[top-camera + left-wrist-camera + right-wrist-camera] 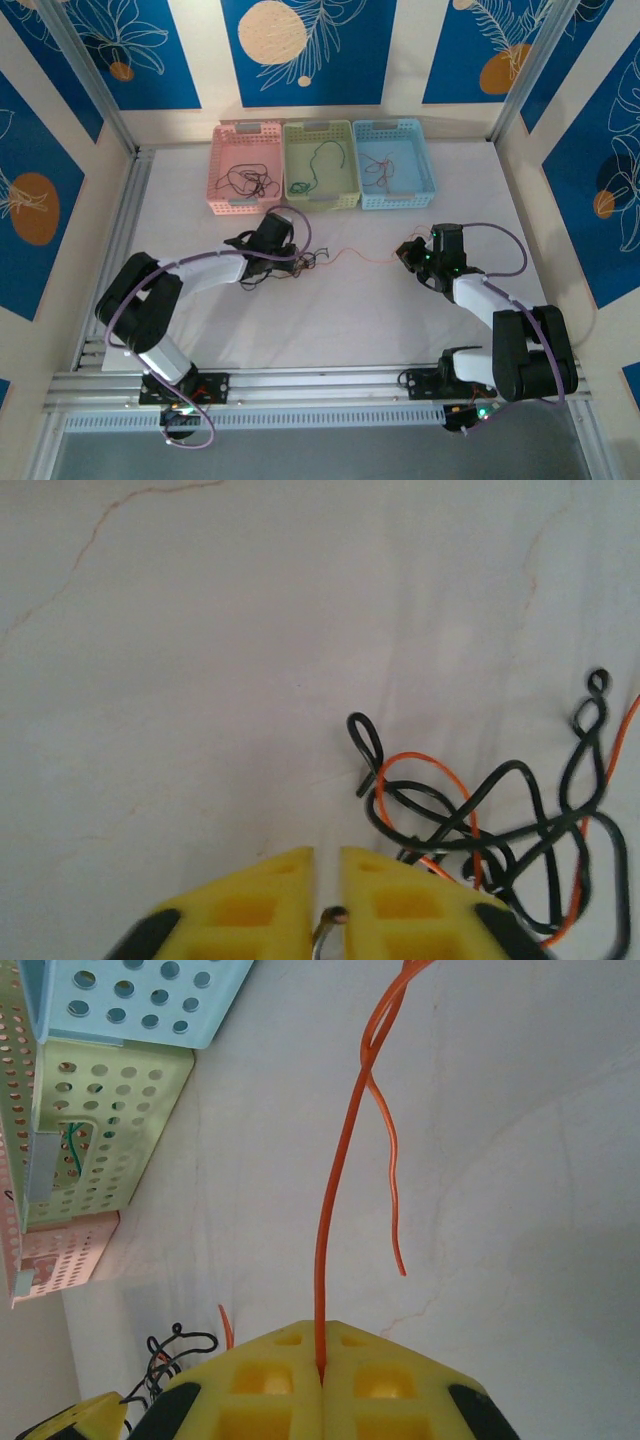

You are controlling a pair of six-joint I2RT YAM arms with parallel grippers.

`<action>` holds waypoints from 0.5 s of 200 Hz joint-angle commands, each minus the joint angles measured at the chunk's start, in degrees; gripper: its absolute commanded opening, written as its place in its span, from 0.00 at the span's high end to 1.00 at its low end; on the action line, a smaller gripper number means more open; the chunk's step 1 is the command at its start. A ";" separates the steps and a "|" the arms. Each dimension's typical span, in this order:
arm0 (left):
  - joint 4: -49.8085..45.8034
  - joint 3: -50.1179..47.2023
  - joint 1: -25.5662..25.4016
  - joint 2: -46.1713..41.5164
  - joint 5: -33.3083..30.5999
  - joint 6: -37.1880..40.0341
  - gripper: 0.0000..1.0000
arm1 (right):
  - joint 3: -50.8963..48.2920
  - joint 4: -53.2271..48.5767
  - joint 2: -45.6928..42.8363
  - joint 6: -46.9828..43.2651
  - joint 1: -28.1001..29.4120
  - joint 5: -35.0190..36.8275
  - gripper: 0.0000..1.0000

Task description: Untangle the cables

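pulling the orange wire (335,1180) out of the tangle (500,825) is the step in hand, i judge: your right gripper (322,1348) is clamped on it, jaws together, and your left gripper (326,865) is pinched on a dark strand (331,920) beside the knot, mid-table. next, you draw the right arm slowly away to the right, so the wire slips free. the table (340,320) is open toward you; the baskets (320,202) stand side by side behind.

Three perforated baskets stand in a row at the far edge of the white bench (330,320), side by side and touching: pink basket (246,127) leftmost, green basket (318,127) middle, blue basket (388,126) rightmost. Aluminium rails (320,385) run along the near edge. Blue patterned wall panels (340,60) stand behind.
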 commanded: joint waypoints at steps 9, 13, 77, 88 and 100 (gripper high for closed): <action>0.32 -3.10 0.34 -4.29 -3.64 0.20 1.00 | 1.60 0.21 0.27 -0.68 -0.03 -0.85 1.00; 0.08 -3.45 0.48 -5.24 -4.06 0.31 1.00 | 1.58 0.27 0.30 -0.64 0.04 -0.87 1.00; -22.21 2.31 2.86 -29.81 -14.80 4.53 1.00 | 1.12 -1.00 -0.90 0.03 -0.05 0.93 1.00; -28.39 5.56 3.34 -34.75 -18.84 5.66 1.00 | 0.82 -1.19 -1.23 0.23 -0.12 1.31 1.00; -33.37 8.99 4.06 -40.13 -22.69 7.36 1.00 | 0.87 -1.45 -1.34 0.42 -0.10 1.66 1.00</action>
